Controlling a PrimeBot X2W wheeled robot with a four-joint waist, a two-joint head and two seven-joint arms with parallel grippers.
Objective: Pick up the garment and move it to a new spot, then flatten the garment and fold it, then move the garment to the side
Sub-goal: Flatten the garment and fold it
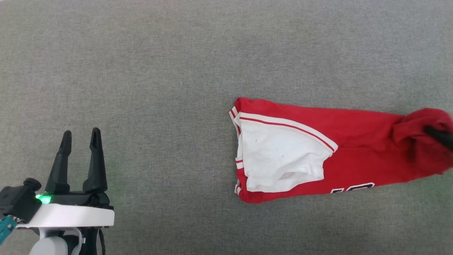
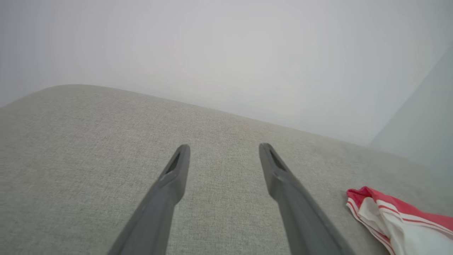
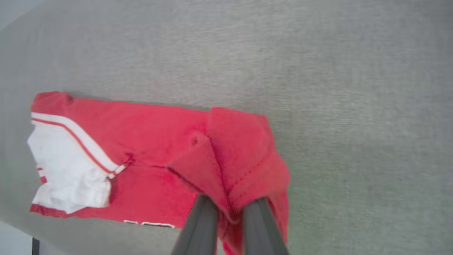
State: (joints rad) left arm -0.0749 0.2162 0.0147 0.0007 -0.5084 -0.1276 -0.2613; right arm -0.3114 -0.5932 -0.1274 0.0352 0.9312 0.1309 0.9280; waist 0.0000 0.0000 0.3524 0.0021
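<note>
I've got the garment [image 1: 361,141], a red soft-fabric jersey shirt w/ a white sleeve [image 1: 279,156] and red-and-white striped trim. It lies as a long folded band across the centre-right of head view, on the grey woven cloth surface [image 1: 141,71]. The white sleeve sits at the band's left end, folded over the red.

Writing: only a sliver of black, white-outlined print [image 1: 352,188] shows at the band's bottom edge, lower right. It's cut off by the fold, so I can't read it. Same sliver shows bottom centre-left in right wrist view, also unreadable.

My right gripper [image 3: 231,205] has its fingers nearly together, pinched on a bunched red end of the garment. Cloth puckers up btwn them at bottom centre of right wrist view. In head view that end is a lump at the far right edge w/ a dark finger poking in.

My left gripper [image 1: 81,131] is at lower left of head view, fingers spread wide, nothing btwn them, well apart from the garment. In left wrist view its fingers [image 2: 170,184] hang over bare cloth, w/ the striped sleeve corner at lower right and a pale wall [image 2: 226,42] beyond.
</note>
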